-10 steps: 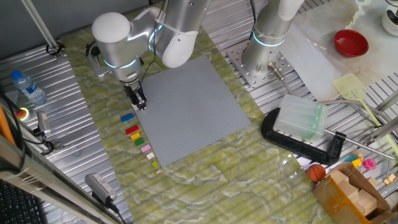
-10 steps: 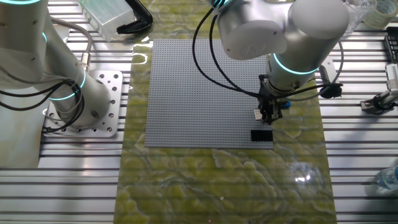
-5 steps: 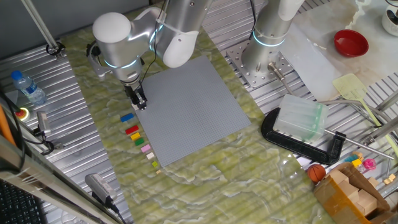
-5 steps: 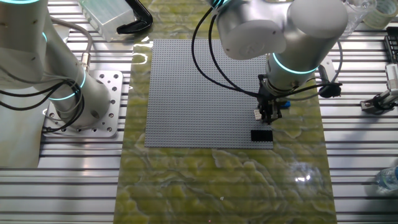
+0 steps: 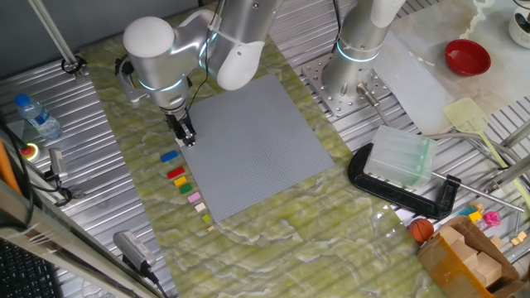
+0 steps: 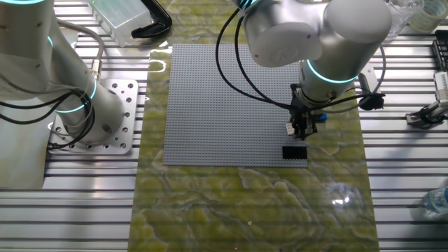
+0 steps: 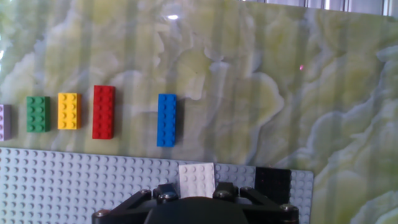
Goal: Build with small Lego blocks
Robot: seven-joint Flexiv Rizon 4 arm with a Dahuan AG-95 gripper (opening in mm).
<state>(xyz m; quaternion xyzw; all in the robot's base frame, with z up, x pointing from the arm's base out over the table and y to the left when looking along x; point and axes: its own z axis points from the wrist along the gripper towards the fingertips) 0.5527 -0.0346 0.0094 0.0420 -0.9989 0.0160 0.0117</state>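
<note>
Gripper: the gripper (image 6: 299, 130) hangs low over the right edge of the grey baseplate (image 6: 224, 105), right of centre in the other fixed view; in the hand view its dark housing and both fingers fill the bottom centre.
Gripper state: the fingertips are hidden, so I cannot tell whether they are apart or clamped on the white brick (image 7: 197, 180).
White brick: on the baseplate at bottom centre of the hand view, directly ahead of the housing, long axis running up the frame.
Black brick (image 7: 273, 184): on the baseplate just right of the white brick, parallel to it, near the plate's corner.
Loose bricks: blue (image 7: 166, 119), red (image 7: 103, 111), yellow (image 7: 69, 111) and green (image 7: 38, 114) lie in 1 row on the marbled mat, upper left of the hand view, all with long axes up the frame.
Key relation: the blue brick is the nearest loose piece, above and slightly left of the housing.
</note>
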